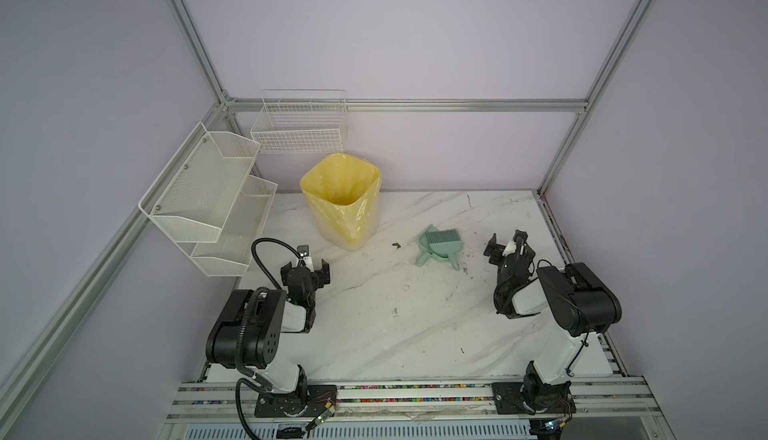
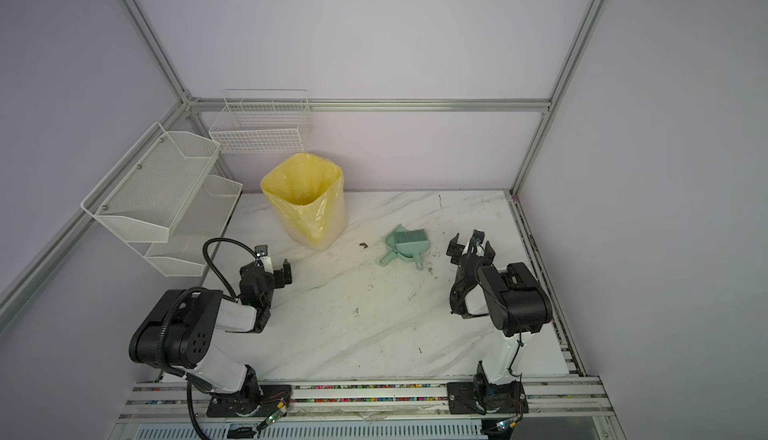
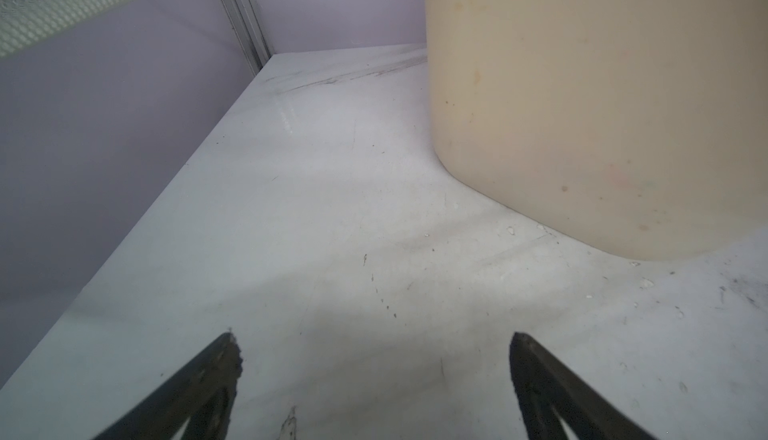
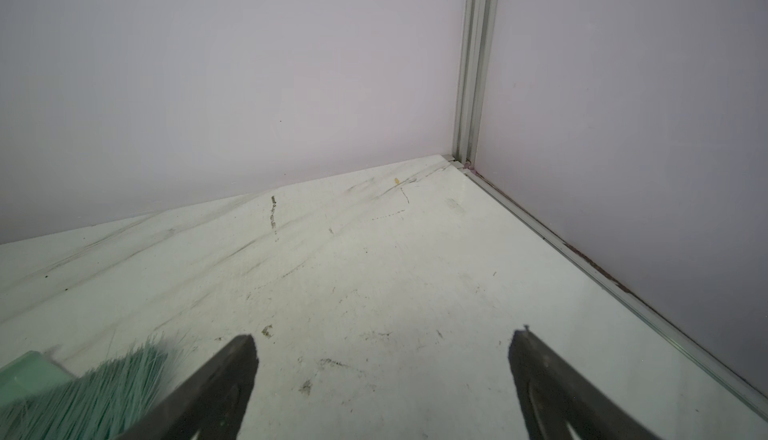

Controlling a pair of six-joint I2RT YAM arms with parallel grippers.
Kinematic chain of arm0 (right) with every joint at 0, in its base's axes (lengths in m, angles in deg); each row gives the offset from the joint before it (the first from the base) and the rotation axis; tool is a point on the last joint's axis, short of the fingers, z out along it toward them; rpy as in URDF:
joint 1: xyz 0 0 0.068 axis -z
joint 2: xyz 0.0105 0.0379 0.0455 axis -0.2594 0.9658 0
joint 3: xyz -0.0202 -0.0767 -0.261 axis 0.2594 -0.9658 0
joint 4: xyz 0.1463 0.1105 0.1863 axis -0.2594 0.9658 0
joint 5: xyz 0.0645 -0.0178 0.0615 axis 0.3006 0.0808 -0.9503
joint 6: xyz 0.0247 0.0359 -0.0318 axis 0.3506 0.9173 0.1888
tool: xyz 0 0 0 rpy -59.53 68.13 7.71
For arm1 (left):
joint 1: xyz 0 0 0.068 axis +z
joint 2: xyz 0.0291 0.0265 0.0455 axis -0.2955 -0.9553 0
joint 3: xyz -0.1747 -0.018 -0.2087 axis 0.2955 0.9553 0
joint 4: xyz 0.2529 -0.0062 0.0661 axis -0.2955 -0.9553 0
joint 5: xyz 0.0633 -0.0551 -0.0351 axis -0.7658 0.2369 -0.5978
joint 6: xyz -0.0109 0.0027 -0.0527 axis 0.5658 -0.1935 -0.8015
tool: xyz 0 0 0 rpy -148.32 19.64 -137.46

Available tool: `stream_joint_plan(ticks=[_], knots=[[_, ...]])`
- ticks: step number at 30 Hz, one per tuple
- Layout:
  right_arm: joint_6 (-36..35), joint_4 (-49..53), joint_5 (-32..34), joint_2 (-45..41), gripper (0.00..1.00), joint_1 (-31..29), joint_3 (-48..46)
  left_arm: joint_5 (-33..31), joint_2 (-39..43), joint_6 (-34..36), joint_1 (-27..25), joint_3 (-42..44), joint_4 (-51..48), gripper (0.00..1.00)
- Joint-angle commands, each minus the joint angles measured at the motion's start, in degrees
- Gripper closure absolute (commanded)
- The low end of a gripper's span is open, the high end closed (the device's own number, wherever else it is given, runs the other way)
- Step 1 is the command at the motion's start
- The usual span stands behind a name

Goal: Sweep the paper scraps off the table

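The paper scraps show as a small dark bit on the table between the bin and the dustpan. The white marble-look table (image 1: 395, 334) (image 2: 353, 346) shows grey veins, scuff marks and several small dark specks (image 1: 396, 245). My left gripper (image 1: 306, 271) (image 2: 268, 271) hovers low at the table's left, just in front of the bin. In the left wrist view this gripper (image 3: 374, 336) is open over bare table (image 3: 291, 209). My right gripper (image 1: 507, 242) (image 2: 471, 247) is at the right, beside the dustpan set. The right wrist view shows it (image 4: 384, 335) open and empty above the table (image 4: 374, 272).
A bin lined with a yellow bag (image 1: 340, 197) (image 2: 305, 197) (image 3: 582, 105) stands at the back left. A green dustpan with a brush in it (image 1: 438, 247) (image 2: 405, 247) lies right of centre, and its bristles (image 4: 104, 392) reach near my right gripper. White mesh shelves (image 1: 208, 193) and a wire basket (image 1: 299, 126) hang on the walls.
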Motion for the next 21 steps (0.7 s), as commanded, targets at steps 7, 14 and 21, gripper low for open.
stream_joint_plan(ticks=[7, 14, 21], knots=[[-1.6, -1.9, -0.5, -0.8, 0.03, 0.1, 0.2, 0.7, 1.3, -0.9, 0.4, -3.8, 1.7, 0.00], [-1.6, -1.9, -0.5, -0.8, 0.03, 0.1, 0.1, 0.7, 1.3, -1.0, 0.4, -3.7, 1.7, 0.00], [-1.7, -2.0, -0.5, -0.8, 0.03, 0.1, 0.1, 0.7, 1.3, -1.0, 0.4, -3.8, 1.7, 0.00]])
